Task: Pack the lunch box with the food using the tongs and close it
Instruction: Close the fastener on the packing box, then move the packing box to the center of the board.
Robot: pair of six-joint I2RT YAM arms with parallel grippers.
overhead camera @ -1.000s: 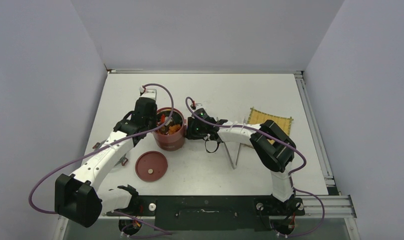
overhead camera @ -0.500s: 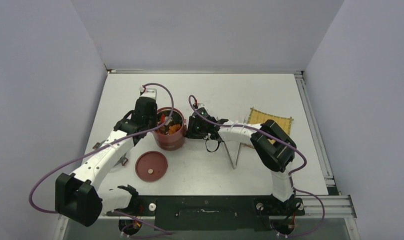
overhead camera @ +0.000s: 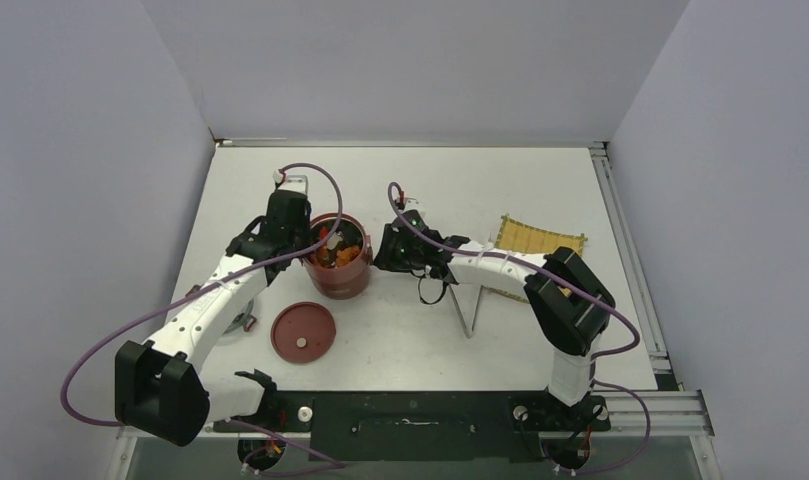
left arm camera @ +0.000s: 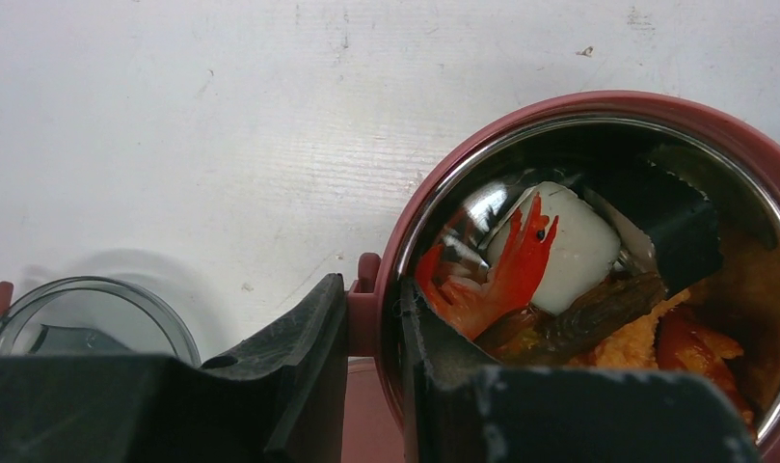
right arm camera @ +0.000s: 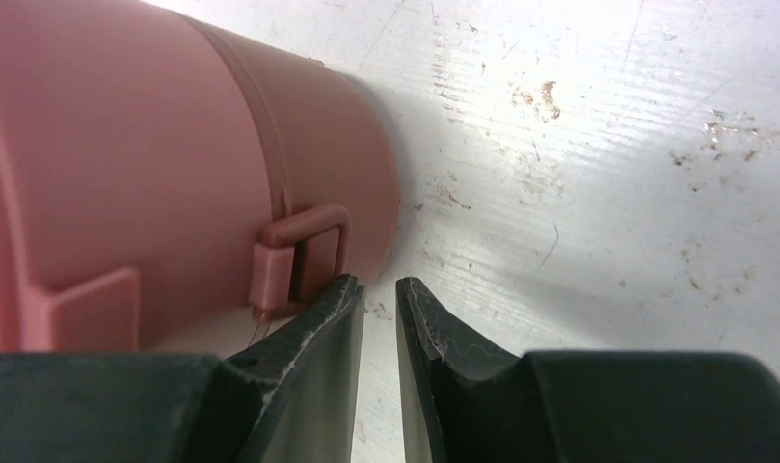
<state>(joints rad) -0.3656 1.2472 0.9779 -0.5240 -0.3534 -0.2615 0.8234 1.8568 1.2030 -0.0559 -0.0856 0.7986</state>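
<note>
top view, lunch box (overhead camera: 337, 268): stands on the table (overhead camera: 500, 190) left of centre, bowls stacked, top open, food (overhead camera: 340, 252) inside.
top view, lid (overhead camera: 303, 332): lies flat on the table, nearer the arm bases than the lunch box and apart from it.
top view, tongs (overhead camera: 471, 312): narrow V under the right forearm, well apart from the lunch box.
top view, mat (overhead camera: 540, 238): yellow, at the right side.
top view, left gripper (overhead camera: 305, 244): at the left rim of the lunch box.
top view, right gripper (overhead camera: 380, 260): just beside its right wall.
left wrist view, left gripper: clamped on the rim, one finger outside, one inside.
left wrist view, food: white piece (left arm camera: 578, 256) with a red piece (left arm camera: 516, 265) across it, orange bits (left arm camera: 636, 338) beside.
right wrist view, right gripper: fingers a narrow slit apart, nothing between them.
right wrist view, clasp (right arm camera: 313, 253): on the box wall, just above one fingertip; contact cannot be told.
</note>
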